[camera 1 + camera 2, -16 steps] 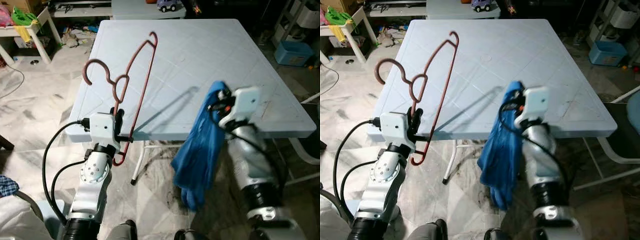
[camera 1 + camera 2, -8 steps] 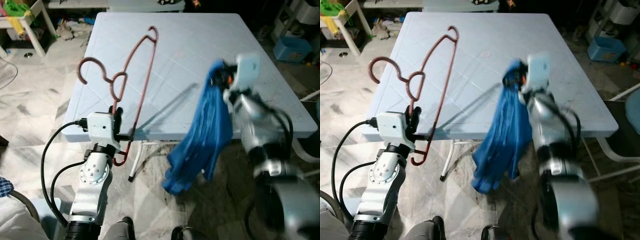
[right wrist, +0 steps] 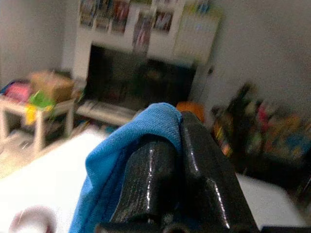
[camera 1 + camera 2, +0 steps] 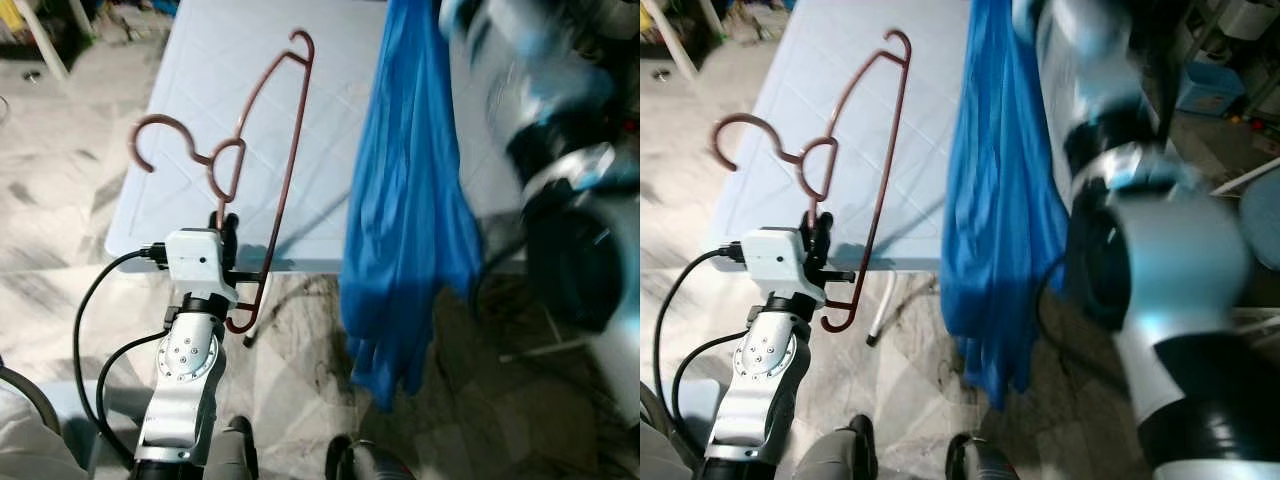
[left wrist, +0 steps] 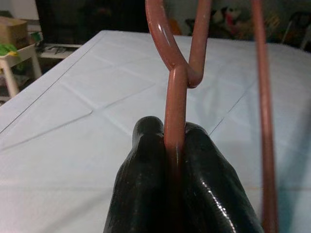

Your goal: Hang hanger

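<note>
Over a pale blue table [image 4: 200, 90], left gripper [image 5: 174, 145] pinches the hanger [image 4: 262, 160]; right gripper [image 3: 179, 141] clamps blue cloth [image 4: 405, 220].

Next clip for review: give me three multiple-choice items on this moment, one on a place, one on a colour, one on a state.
1. Where is the hanger?
A. lying flat on the table
B. upright in the left tool
C. on the floor

2. What colour is the cloth?
A. blue
B. white
C. green

3. How does the right tool stand?
A. open, holding nothing
B. shut on the hanger
C. shut on the cloth

Key: 1 B, the left tool pinches the hanger before the table. 2 A, the cloth is blue. 3 C, the right tool clamps the cloth's fold.
</note>
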`<state>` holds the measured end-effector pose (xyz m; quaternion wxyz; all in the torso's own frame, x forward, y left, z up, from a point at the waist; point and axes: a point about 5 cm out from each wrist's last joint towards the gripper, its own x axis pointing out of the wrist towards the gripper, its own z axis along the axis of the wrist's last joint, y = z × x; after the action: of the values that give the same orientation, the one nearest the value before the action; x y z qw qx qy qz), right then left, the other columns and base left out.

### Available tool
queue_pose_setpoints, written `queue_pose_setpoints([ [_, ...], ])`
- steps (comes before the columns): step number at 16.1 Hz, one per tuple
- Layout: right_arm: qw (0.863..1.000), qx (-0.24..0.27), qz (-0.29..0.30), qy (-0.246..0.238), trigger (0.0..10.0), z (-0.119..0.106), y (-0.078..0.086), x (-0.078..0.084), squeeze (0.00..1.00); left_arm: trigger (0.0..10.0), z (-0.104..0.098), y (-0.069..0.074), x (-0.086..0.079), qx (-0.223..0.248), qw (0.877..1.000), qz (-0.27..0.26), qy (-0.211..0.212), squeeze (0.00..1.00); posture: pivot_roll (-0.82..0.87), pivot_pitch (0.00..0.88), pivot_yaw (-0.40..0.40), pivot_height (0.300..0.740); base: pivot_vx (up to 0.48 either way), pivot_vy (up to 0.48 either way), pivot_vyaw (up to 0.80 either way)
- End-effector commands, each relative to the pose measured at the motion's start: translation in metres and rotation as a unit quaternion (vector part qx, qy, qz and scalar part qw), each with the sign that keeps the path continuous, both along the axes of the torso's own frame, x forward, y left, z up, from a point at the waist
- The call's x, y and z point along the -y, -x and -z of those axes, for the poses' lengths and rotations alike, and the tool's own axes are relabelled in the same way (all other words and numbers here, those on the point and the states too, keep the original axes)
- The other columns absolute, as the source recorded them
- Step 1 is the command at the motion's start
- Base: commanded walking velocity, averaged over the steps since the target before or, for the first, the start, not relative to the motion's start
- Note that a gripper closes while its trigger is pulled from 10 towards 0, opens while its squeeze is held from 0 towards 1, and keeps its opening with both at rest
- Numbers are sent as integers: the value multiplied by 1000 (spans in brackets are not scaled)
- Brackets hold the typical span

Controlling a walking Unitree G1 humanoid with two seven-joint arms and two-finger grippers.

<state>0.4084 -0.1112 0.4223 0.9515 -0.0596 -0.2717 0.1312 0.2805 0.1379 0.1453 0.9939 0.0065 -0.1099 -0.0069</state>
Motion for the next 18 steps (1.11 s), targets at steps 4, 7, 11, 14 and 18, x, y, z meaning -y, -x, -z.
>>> queue_pose_setpoints([
  [4, 979, 177, 98, 7, 10000, -79, 36, 22, 0, 10000, 14, 8, -10, -36, 998, -49, -23, 0, 202, 243, -141, 740, 0, 0, 0],
  [7, 988, 123, 85, 49, 10000, -32, 15, 25, 0, 10000, 13, 7, -10, -35, 998, -53, -27, 0, 194, 238, -129, 740, 0, 0, 0],
  [11, 989, -25, 23, 144, 10000, 88, -10, 24, 0, 10000, 10, 2, -8, -29, 998, -44, -36, 0, 177, 233, -107, 740, 0, 0, 0],
  [14, 974, -121, -57, 185, 10000, 163, -6, 24, 0, 10000, 8, -5, -7, -25, 998, -41, -45, 0, 153, 215, -81, 740, 0, 0, 0],
  [18, 958, -148, -116, 219, 10000, 188, 2, 27, 1000, 10000, 6, -11, -4, -21, 998, -29, -46, 0, 121, 194, -63, 740, 0, 0, 0],
])
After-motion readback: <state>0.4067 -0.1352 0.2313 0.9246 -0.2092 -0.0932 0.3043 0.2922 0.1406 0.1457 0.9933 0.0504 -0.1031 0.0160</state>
